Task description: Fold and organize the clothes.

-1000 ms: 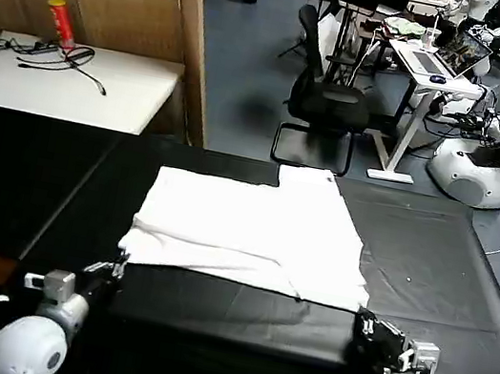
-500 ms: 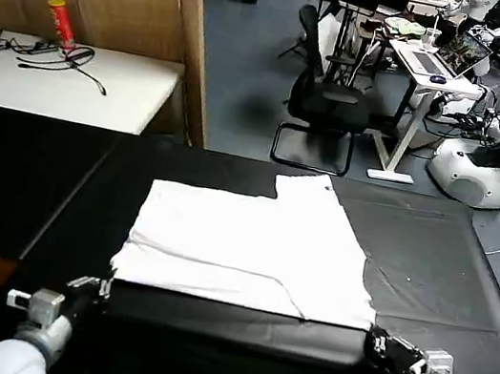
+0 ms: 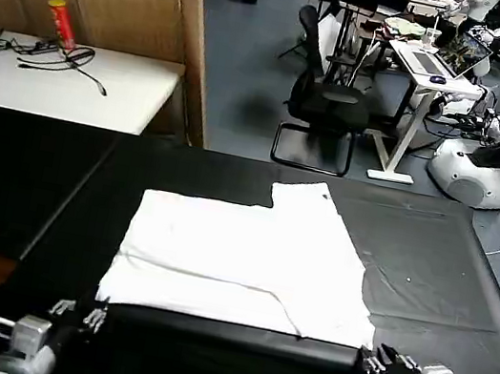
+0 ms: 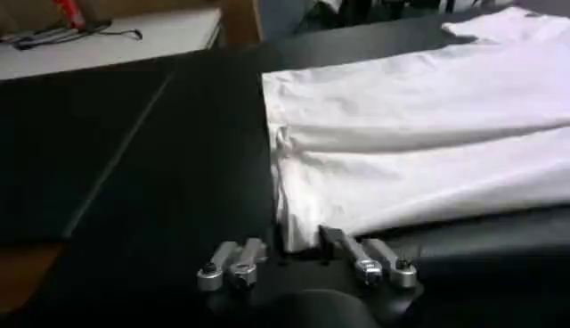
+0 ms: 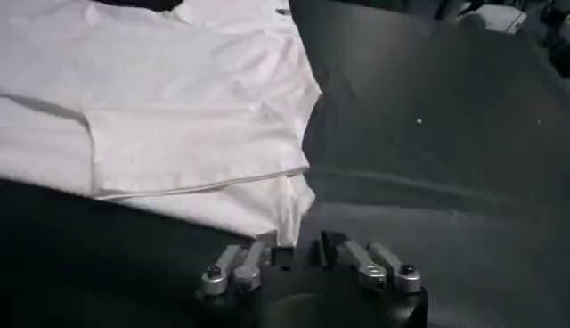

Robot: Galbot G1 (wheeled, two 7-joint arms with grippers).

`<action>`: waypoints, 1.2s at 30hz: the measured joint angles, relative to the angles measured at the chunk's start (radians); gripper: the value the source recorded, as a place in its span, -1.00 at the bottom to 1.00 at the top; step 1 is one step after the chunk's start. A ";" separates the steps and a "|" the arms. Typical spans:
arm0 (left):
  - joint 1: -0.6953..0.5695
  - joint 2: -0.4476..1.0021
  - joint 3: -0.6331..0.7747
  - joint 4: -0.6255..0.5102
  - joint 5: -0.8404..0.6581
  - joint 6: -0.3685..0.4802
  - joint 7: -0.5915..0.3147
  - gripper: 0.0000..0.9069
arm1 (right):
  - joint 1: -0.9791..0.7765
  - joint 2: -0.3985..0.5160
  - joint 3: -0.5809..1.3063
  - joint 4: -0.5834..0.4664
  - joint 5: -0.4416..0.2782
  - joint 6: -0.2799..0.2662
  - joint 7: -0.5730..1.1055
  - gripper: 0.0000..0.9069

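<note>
Counter (image 3: 448,270) in black is carrying the white T-shirt (image 3: 242,258), lying folded flat by its near edge. I am keeping the left tool (image 4: 283,256) and right tool (image 5: 297,257) spread apart, gripping nothing, at the hem corners.

T-shirt (image 3: 242,258): white cloth, soft, creased. Table cover (image 3: 439,269): black, matt. Gripper fingers (image 4: 233,265): black tips on silvery metal links.

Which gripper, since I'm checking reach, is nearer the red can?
Left. The left gripper sits off the near left corner of the shirt, on the same side as the red can; the right gripper sits off the near right corner, farther away.
</note>
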 joint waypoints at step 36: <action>-1.138 0.040 0.384 0.891 -0.409 0.064 0.108 0.94 | 1.254 0.241 -0.601 -1.182 -0.072 0.090 0.008 0.94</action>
